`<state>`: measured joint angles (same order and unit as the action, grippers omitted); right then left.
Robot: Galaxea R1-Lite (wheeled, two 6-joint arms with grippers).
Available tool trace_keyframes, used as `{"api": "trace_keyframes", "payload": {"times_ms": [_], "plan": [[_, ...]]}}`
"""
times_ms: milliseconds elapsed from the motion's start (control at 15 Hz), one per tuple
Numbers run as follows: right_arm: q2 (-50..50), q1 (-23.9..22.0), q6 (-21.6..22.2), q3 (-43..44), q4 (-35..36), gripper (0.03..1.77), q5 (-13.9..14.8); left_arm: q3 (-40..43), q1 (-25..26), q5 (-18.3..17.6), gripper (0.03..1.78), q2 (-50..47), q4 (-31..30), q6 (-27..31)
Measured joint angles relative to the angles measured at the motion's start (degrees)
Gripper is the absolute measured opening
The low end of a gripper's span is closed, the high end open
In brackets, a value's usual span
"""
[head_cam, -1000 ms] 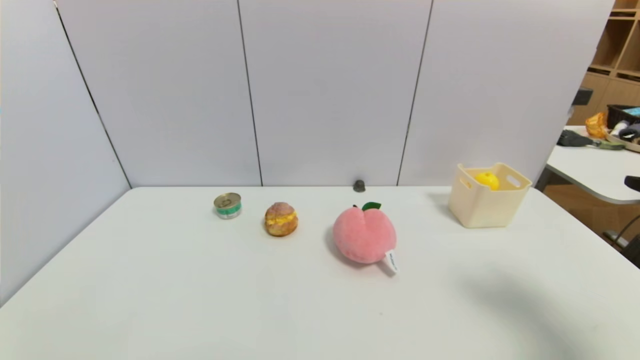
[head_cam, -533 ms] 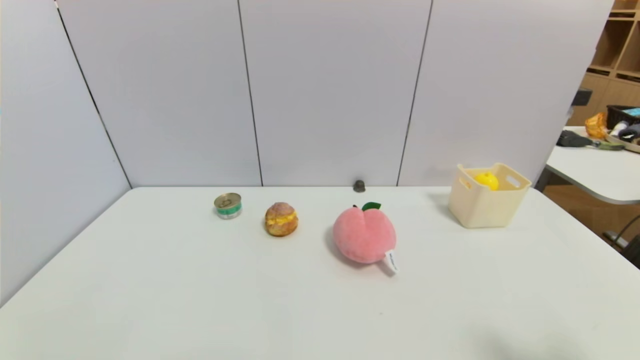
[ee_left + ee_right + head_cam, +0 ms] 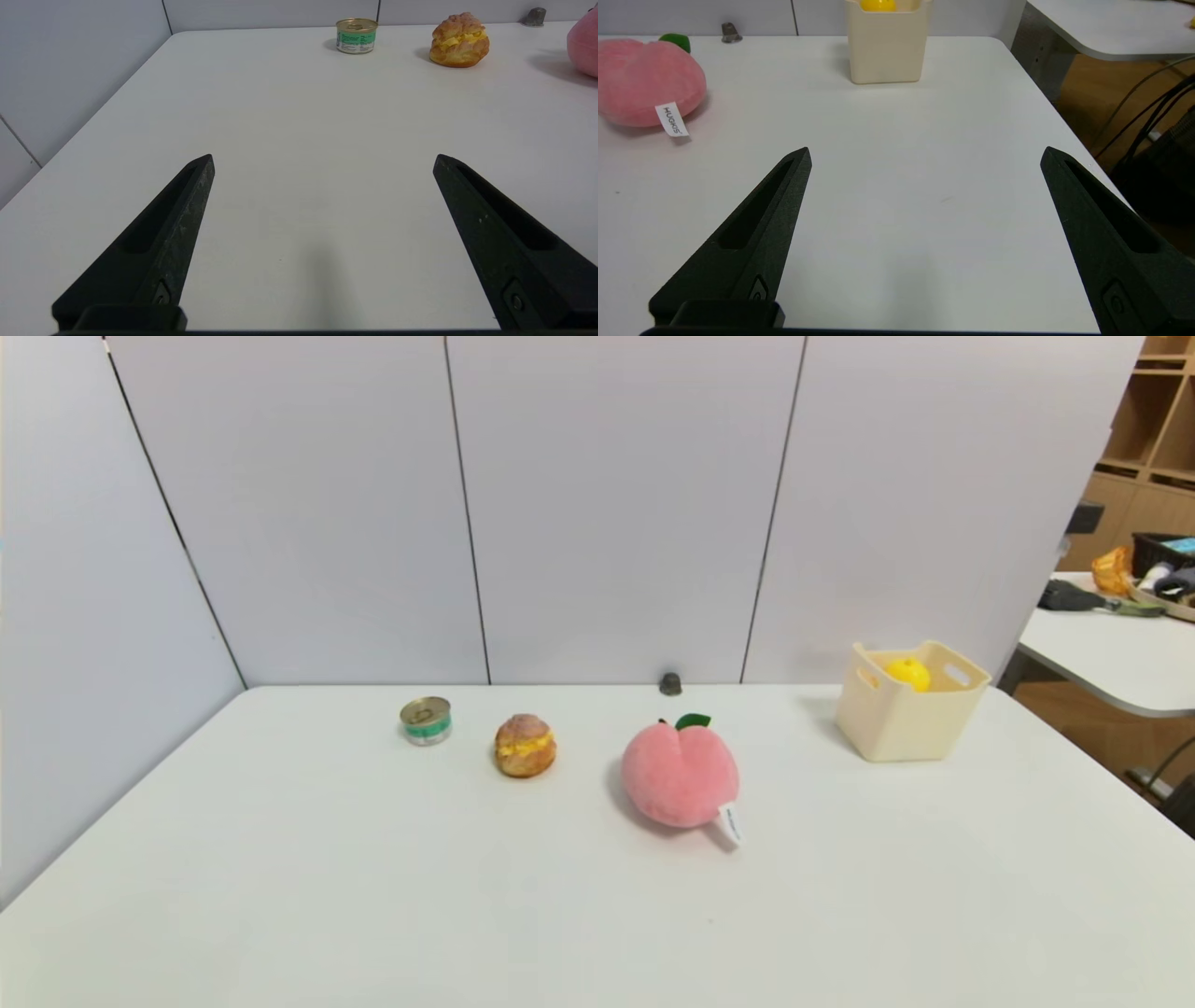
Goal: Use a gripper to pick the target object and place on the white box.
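Yellow thing [image 3: 908, 674] sits inside the box [image 3: 894, 723], toward the table's [image 3: 560, 896] far right corner. Only its rounded top shows, so you can't tell which way it points or how its long axis lies. Box upright, mouth up.

Your right gripper [image 3: 927, 148] is over the near right of the table, fingers spread wide, nothing between them. Your left gripper [image 3: 323, 156] is over the near left, also wide and holding nothing.

Head view gives you the whole row, left to right: can [image 3: 427, 721], bun [image 3: 525, 745], peach [image 3: 681, 775], then box, with a dark stub [image 3: 670, 683] by the back panel. It also looks down into the box and shows the slots in its walls. Right wrist view adds HUGKIS on the peach's tag [image 3: 672, 120] and the cables [image 3: 1148, 112] beside the table. Left wrist view gives you the can's green label side-on.

Box walls hide the yellow thing's lower part. Right wrist view cuts off the box's top; left wrist view catches only an edge of the peach.
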<state>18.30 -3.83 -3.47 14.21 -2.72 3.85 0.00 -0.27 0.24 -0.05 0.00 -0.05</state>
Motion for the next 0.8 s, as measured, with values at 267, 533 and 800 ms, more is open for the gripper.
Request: {"api": "trace_keyframes", "payload": {"times_ms": [267, 533, 800], "plan": [[-4.88, 1.9, -0.93, -9.07, 6.19, 1.69, -0.28, 0.0, 0.0, -0.02, 1.69, 0.0, 0.0, -0.02], [-12.0, 3.19, -1.95, -13.17, 5.67, 1.69, -3.39, 0.0, 0.0, -0.02, 1.69, 0.0, 0.0, 0.0], [-17.18, 3.52, -2.52, -14.08, 3.18, 1.69, -6.35, 0.0, 0.0, 0.0, 1.69, 0.0, 0.0, -0.02]]}}
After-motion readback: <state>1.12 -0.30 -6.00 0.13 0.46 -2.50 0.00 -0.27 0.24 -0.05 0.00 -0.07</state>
